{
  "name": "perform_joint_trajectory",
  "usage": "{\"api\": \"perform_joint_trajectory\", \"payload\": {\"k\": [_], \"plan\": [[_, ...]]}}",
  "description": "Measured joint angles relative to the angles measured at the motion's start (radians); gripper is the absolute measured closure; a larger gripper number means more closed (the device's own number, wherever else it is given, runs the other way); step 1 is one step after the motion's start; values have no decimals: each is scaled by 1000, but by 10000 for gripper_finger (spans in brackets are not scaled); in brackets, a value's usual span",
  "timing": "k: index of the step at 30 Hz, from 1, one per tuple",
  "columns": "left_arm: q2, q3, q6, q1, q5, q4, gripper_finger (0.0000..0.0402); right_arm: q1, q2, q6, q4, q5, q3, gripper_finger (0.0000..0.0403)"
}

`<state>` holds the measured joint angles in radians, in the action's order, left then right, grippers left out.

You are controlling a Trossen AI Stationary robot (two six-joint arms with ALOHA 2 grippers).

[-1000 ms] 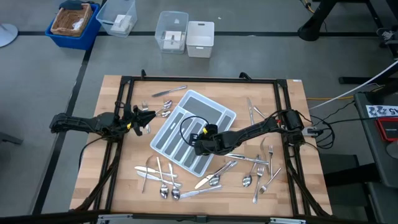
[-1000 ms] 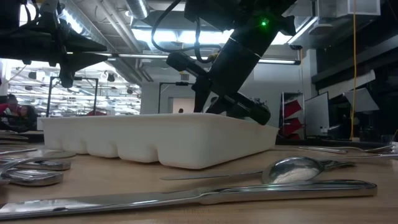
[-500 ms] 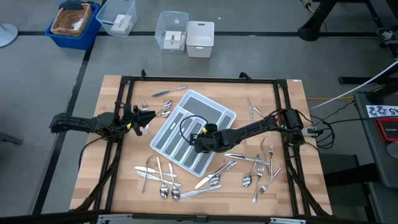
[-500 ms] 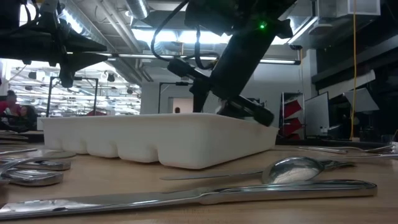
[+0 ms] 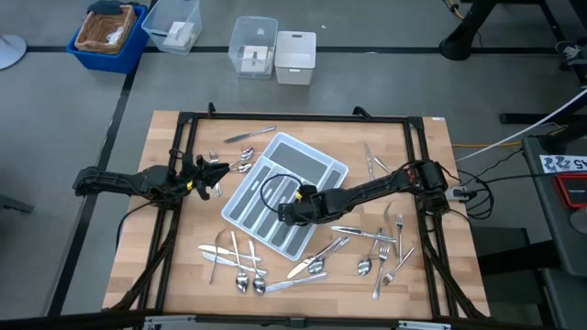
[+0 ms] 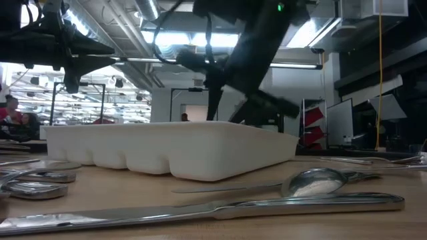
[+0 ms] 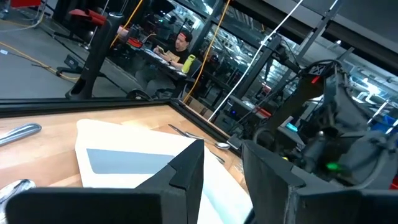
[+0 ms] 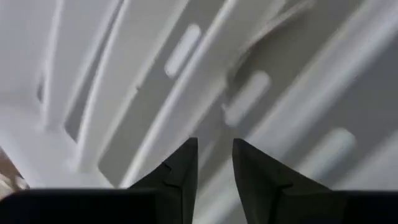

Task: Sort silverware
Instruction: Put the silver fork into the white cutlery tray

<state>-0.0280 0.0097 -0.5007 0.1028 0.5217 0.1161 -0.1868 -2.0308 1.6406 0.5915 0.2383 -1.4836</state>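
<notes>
Right gripper [image 5: 286,213], fingers spread and empty, hovers over the tray [image 5: 316,163]; next, likely, fetching another piece of silverware [image 5: 316,256] beside the tray.

Shiny silver forks, spoons and knives lie flat all over the wooden table. A bunch [image 5: 237,261] sits at the near left, pieces crossing each other. Another bunch [image 5: 381,247] lies at the near right (mostly forks and a spoon). A few pieces [image 5: 240,158] rest at the far left, one knife [image 5: 249,135] beyond them. Up close, a long knife [image 6: 220,208] and a spoon [image 6: 313,181] lie side by side.
</notes>
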Motion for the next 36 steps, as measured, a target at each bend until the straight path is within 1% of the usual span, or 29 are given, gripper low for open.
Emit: {"api": "perform_joint_trajectory", "payload": {"k": [6, 9, 11, 15, 18, 21, 26, 31, 34, 35, 36], "plan": [[0, 1, 0, 0, 0, -1, 302, 5, 0, -75, 285, 2, -168, 299], [0, 19, 1, 0, 14, -11, 302, 4, 0, -143, 362, 11, -249, 299], [1, 54, 1, 0, 22, -40, 302, 4, 0, -194, 391, 24, -294, 299], [-1, 171, -32, 0, 28, -251, 302, 4, 0, -305, 427, 40, -379, 299], [-2, 273, -103, 0, 33, -432, 302, 4, 0, -397, 463, 46, -436, 299], [-29, 368, -176, 0, 34, -591, 302, 4, 0, -476, 512, 66, -501, 299], [-135, 495, -260, 0, 29, -791, 302, 6, 0, -604, 611, 91, -617, 299], [-299, 598, -354, 0, 0, -926, 302, 6, 0, -726, 736, 128, -756, 299], [-406, 642, -440, 0, -17, -1000, 302, 6, 0, -811, 838, 157, -853, 299], [-438, 653, -470, -1, -18, -1022, 302, 6, 2, -835, 864, 171, -875, 299], [-470, 661, -496, -2, -18, -1039, 302, 6, 21, -863, 870, 185, -868, 299]]}}
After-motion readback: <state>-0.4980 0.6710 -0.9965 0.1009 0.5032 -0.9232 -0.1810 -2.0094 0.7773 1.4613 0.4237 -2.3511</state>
